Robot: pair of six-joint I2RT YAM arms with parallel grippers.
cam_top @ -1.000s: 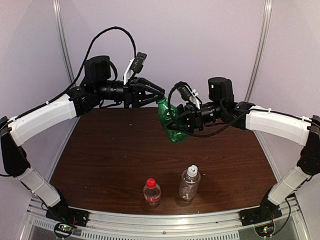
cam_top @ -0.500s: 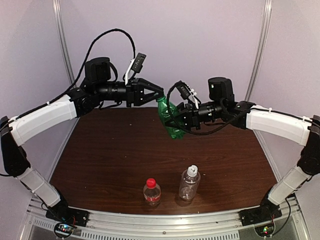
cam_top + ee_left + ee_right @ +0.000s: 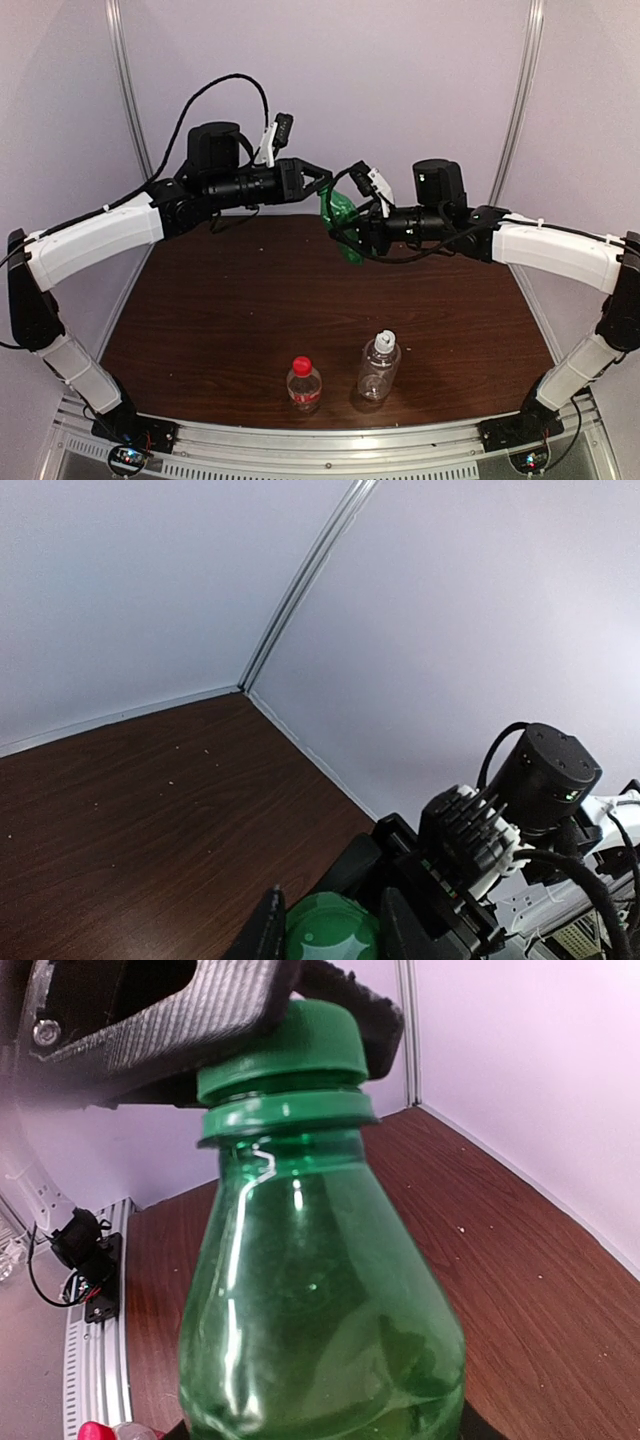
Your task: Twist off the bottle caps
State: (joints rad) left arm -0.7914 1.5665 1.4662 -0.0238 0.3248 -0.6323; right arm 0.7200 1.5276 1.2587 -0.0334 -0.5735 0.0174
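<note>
The slim green bottle (image 3: pixel 342 218) is held tilted in the air over the back of the table. My right gripper (image 3: pixel 357 233) is shut on its body, which fills the right wrist view (image 3: pixel 320 1290). My left gripper (image 3: pixel 322 186) is shut on its green cap (image 3: pixel 285 1048); the cap sits between my fingers in the left wrist view (image 3: pixel 330 932). The short clear bottle with red label (image 3: pixel 303 388) and red cap (image 3: pixel 302 365) stands near the front edge. The larger clear ribbed bottle (image 3: pixel 379 370) with white-grey cap (image 3: pixel 385 341) stands to its right.
The brown table (image 3: pixel 220 300) is enclosed by pale walls with metal posts at the back corners. A metal rail (image 3: pixel 330 440) with the arm bases runs along the front edge.
The green bottle has moved and tilted further toward the back. The left wrist has turned on the cap and the left arm has shifted right; the right gripper has moved back with the bottle.
</note>
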